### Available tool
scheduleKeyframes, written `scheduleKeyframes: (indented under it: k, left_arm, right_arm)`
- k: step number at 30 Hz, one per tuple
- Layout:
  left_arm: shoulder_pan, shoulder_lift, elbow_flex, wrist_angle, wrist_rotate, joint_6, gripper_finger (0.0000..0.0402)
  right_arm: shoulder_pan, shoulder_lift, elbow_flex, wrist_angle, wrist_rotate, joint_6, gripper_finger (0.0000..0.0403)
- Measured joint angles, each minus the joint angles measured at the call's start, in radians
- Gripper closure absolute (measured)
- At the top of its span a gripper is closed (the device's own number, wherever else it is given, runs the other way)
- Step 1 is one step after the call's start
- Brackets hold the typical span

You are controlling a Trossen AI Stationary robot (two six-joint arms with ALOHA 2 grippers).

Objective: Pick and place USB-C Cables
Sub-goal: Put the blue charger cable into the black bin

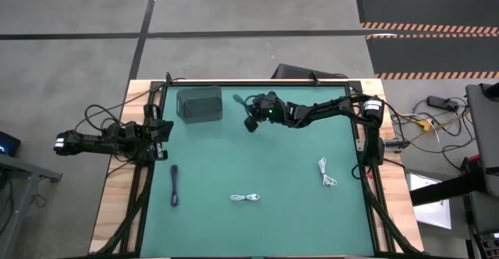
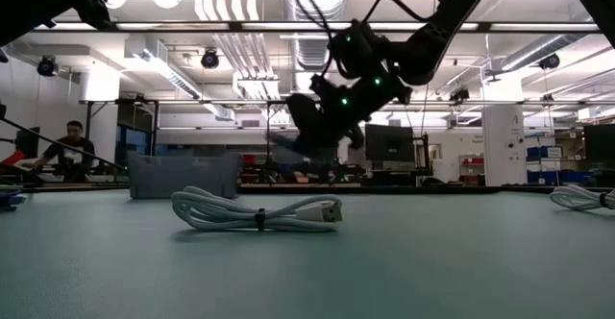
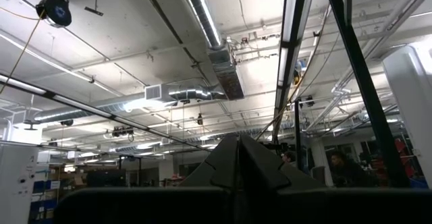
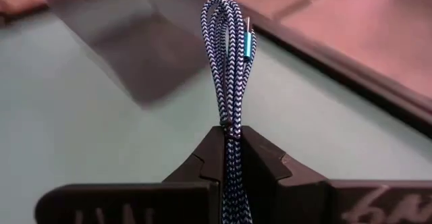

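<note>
Green matting covers the table [image 1: 257, 157], which sits in a big room with white pipes and bright lights overhead. Near the far edge of the table, toward its left corner, stands a dark grey box [image 1: 199, 104]. I cannot tell if anything is inside it. The right gripper [image 1: 251, 122] is up in the air near the far edge, just beside the box. Its two fingers [image 4: 263, 160] are squeezed almost all the way together, and they pinch a blue-and-white braided cable [image 4: 229, 62]. That cable is folded into a long loop and sticks out past the fingers, with a small blue plug at its end. Three more cables lie flat on the mat. One white cable [image 1: 245, 198] rests near the front edge, about in the middle. Another white cable [image 1: 327, 172] lies near the right edge. One dark cable [image 1: 174, 186] lies straight near the left edge. All three are well apart from each other. The left gripper [image 3: 237, 158] waits off the left edge of the table, closed tight and holding nothing, pointing up at the ceiling.
</note>
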Motion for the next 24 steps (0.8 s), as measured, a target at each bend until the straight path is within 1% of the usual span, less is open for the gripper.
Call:
scheduleKeyframes:
  k: [6,9,17,24]
  left_arm:
    - [0.0,0.0,0.0,0.0,0.0,0.0,0.0401]
    - [0.0,0.0,0.0,0.0,0.0,0.0,0.0401]
    - [0.0,0.0,0.0,0.019,0.0,0.002,0.0401]
    - [0.0,0.0,0.0,0.041,0.0,0.003,0.0401]
  right_arm:
    - [0.002,0.002,0.0,0.22,-0.099,-0.001,0.038]
    - [0.002,0.002,0.002,0.297,-0.107,-0.001,0.038]
    - [0.002,0.003,0.09,0.303,-0.133,-0.035,0.038]
    - [0.002,0.003,0.192,0.219,-0.133,-0.086,0.038]
